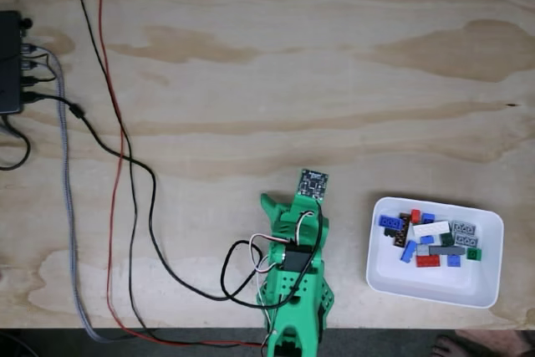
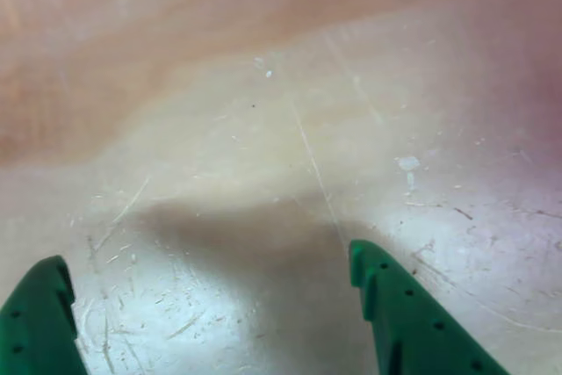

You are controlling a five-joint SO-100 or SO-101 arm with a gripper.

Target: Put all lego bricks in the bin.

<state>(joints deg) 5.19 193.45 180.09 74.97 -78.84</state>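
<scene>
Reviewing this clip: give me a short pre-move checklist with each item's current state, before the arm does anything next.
1. Lego bricks inside the bin: ok, a mixed-colour pile lies in it.
2. Loose bricks left on the table: ok, none seen in the fixed view.
3. Gripper empty: ok, the other view shows both green fingers apart with bare wood between.
4. Arm clear of the bin: ok, it sits left of it in the fixed view.
5. Cables clear of the bin: ok.
</scene>
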